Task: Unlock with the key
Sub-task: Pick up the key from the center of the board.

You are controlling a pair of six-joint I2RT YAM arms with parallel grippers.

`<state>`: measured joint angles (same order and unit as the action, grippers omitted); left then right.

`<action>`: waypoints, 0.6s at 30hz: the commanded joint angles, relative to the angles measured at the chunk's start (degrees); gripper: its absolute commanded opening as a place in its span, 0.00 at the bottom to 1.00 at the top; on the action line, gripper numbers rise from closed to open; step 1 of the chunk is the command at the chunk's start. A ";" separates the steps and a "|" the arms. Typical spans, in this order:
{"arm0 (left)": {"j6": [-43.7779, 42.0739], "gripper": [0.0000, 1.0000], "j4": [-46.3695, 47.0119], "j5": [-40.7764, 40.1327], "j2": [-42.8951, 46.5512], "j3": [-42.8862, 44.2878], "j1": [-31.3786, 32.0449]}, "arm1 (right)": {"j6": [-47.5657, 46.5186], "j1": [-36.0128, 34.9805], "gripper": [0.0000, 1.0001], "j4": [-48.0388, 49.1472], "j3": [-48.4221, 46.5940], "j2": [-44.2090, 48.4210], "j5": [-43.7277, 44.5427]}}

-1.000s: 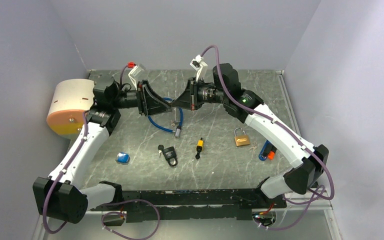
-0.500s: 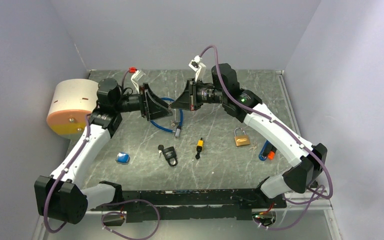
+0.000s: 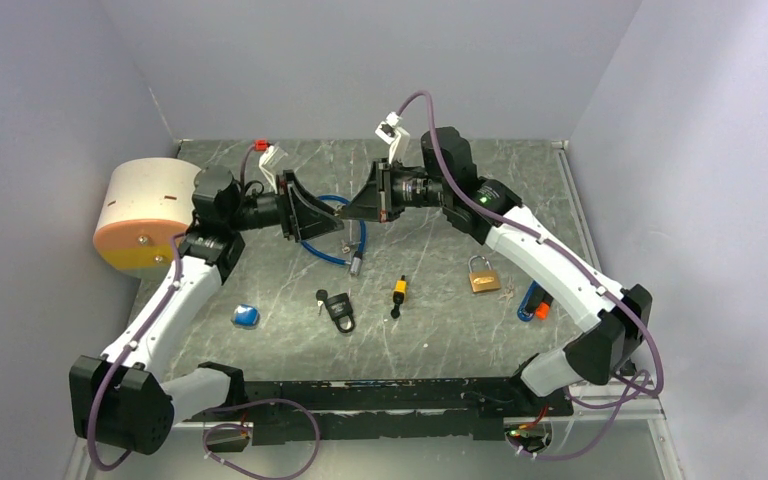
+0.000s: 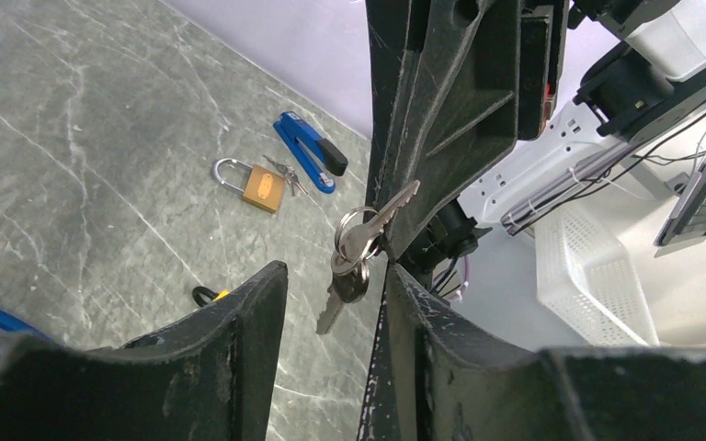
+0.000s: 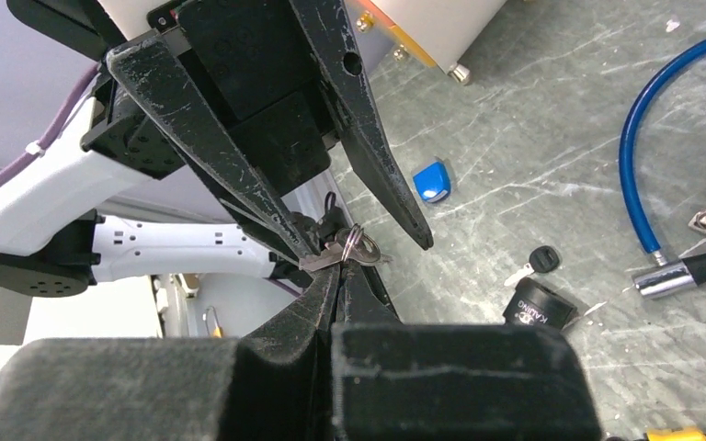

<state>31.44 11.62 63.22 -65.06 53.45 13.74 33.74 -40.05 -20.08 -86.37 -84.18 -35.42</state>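
Nearest the arm bases lie a small blue block (image 3: 246,316), a black padlock (image 3: 339,308), a yellow-and-black item (image 3: 399,292), a brass padlock (image 3: 482,275) and a blue stapler (image 3: 532,298). Beyond them the blue cable lock (image 3: 325,240) loops on the table. Above it the right gripper (image 5: 331,280), pinched tight, holds the key ring (image 4: 360,241) aloft. The left gripper (image 4: 335,276) stands parted around the dangling keys, gripping nothing.

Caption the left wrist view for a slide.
Shut right gripper holds a key bunch inside the open left gripper; brass padlock and blue stapler lie beyond.
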 commanded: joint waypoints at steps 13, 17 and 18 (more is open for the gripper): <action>3.22 0.13 7.93 2.38 -0.76 0.51 0.41 | 2.20 0.63 0.00 1.80 -3.05 -0.81 -1.77; 1.85 0.03 5.96 2.23 -0.60 1.07 0.41 | 2.29 1.10 0.00 2.43 -2.68 -0.46 -1.74; 1.76 0.03 5.55 2.24 -0.59 1.25 0.41 | 2.22 1.19 0.00 2.47 -2.57 -0.46 -1.76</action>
<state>35.35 18.79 63.79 -65.63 52.42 13.63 35.16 -39.16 -21.37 -86.43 -85.32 -36.56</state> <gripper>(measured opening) 0.082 0.007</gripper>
